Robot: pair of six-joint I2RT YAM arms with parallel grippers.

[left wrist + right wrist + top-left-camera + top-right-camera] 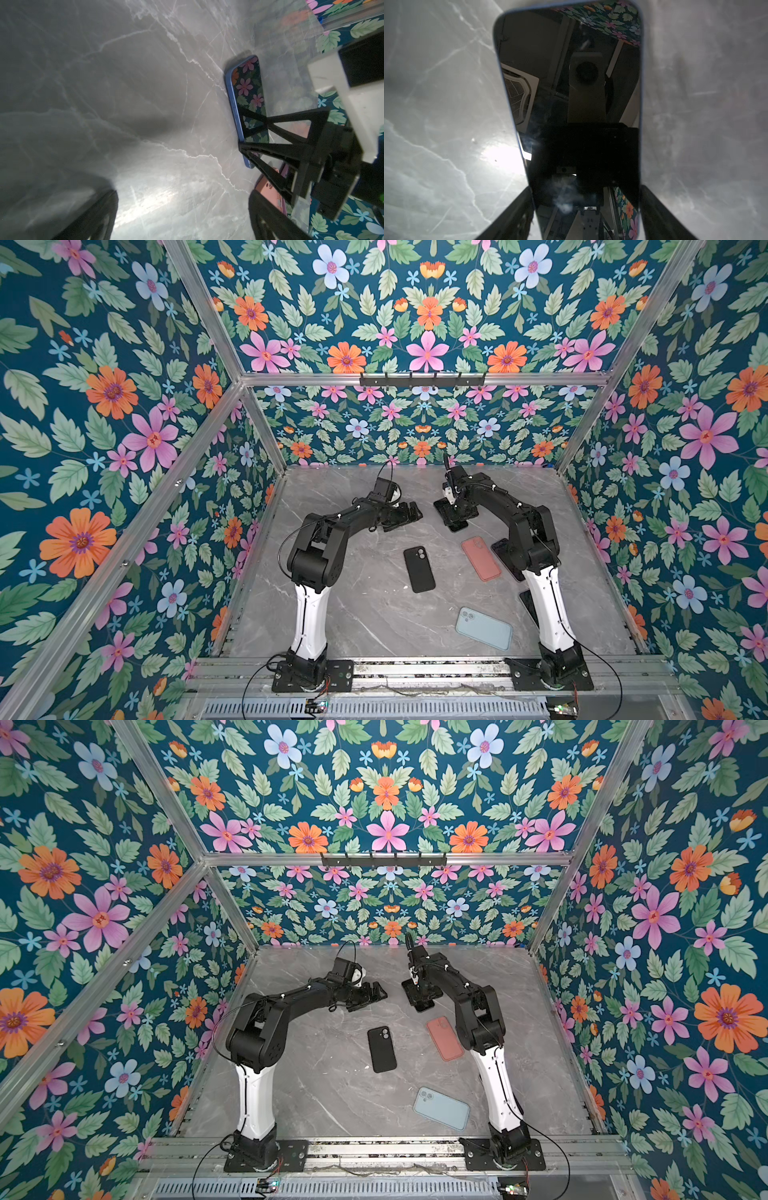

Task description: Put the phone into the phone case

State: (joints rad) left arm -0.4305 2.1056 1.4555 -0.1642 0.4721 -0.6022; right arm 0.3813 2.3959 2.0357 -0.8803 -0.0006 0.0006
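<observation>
Mid-frame, black case (419, 569), pink case (480, 558), blue case (483, 628) lie backs up, contents hidden; left pincer (410, 516) spread; right pincer (585, 193) straddles phone (571, 83), grip unclear.

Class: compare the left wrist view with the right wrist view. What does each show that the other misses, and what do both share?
Left wrist only: the right gripper seen from outside, straddling one end of the phone, and part of a pink phone case. Right wrist only: the dark screen close up, mirroring the wrist camera and a ceiling vent. Both: the blue-edged phone lying screen up on the grey marble table.
</observation>
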